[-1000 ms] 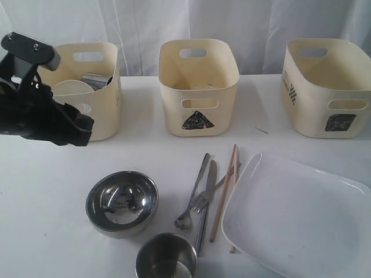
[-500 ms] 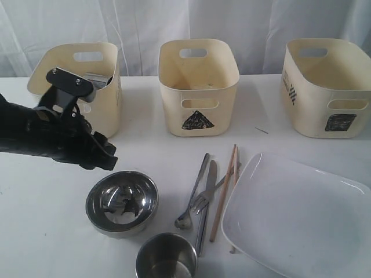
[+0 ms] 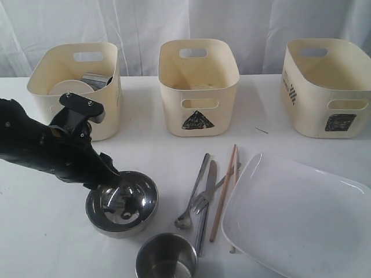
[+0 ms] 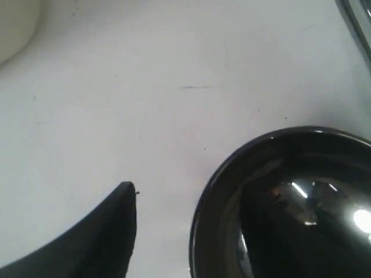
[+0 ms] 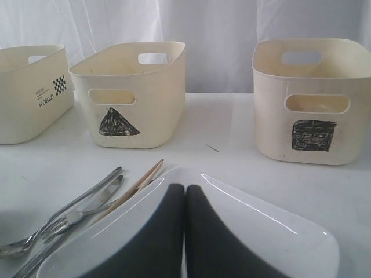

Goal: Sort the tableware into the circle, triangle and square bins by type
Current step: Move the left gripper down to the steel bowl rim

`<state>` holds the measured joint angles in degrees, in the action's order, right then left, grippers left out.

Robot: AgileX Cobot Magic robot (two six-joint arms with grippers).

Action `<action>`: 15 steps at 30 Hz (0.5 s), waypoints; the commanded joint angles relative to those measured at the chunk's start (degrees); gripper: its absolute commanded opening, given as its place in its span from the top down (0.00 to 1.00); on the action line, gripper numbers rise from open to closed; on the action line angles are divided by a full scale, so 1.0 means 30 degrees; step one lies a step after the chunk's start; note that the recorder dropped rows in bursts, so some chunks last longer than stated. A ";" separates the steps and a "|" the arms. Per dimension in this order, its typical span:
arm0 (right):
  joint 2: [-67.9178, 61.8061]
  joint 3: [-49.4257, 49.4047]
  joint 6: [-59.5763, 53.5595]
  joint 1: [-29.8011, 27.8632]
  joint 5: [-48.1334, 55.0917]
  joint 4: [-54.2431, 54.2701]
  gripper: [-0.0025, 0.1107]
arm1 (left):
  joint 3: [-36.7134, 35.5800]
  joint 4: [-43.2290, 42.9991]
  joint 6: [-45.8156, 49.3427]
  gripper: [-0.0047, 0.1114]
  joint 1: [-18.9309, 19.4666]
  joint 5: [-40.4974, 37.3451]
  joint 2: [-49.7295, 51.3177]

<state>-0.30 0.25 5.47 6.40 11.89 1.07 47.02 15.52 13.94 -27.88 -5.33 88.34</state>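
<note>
**Operator:** Exterior view. My left gripper [image 3: 109, 175] hovered at the ten-o'clock rim of the shiny steel bowl [image 3: 122, 201], which rested ungripped on the table [image 3: 46, 243] at seven o'clock. The jaws stood wide.

**Trainee:** How would you have taken it well?

**Operator:** I judged a rim pinch best: one finger inside, one outside, closed squarely on the thin lip. Then a straight lift before swinging to the bin at ten o'clock [image 3: 111, 101], where a small white bowl [image 3: 71, 88] and a steel mug [image 3: 95, 80] lay. Polished steel could slip or tip, so I would have closed firmly and carried it level.

**Trainee:** What did the wrist cameras add?

**Operator:** The left wrist view showed one finger [image 4: 110, 231] just outside the bowl's rim and apart from it, with bare table between. The other finger was over the bowl's inside. The right wrist view showed my right gripper [image 5: 185, 231], absent from the exterior view. Its fingers were pressed together, holding nothing, over the large white plate [image 5: 278, 226]. That view also met the marks on the triangle bin [image 5: 130, 92] and square bin [image 5: 313, 98] head-on. Only the exterior view showed the ten-o'clock bin's contents, though my arm hid its mark there.
</note>
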 commanded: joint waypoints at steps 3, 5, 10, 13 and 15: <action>0.0099 -0.0085 0.0138 -0.0044 -0.0069 -0.0086 0.98 | 0.0442 0.0249 -0.0212 0.46 -0.0084 -0.1582 -0.0005; 0.0099 -0.0085 0.0138 -0.0044 -0.0069 -0.0086 0.98 | 0.0556 0.0249 -0.0212 0.46 -0.0084 -0.2170 -0.0005; 0.0099 -0.0085 0.0138 -0.0044 -0.0069 -0.0086 0.98 | 0.0590 0.0249 -0.0212 0.46 -0.0084 -0.2740 0.0006; 0.0099 -0.0085 0.0138 -0.0044 -0.0069 -0.0086 0.98 | 0.0590 0.0249 -0.0161 0.46 -0.0084 -0.2799 0.0006; 0.0099 -0.0085 0.0138 -0.0044 -0.0069 -0.0086 0.98 | 0.0590 0.0249 -0.0027 0.46 -0.0084 -0.2799 0.0086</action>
<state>-0.30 0.25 5.47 6.40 11.89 1.07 48.48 15.52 13.71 -27.88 -12.73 88.43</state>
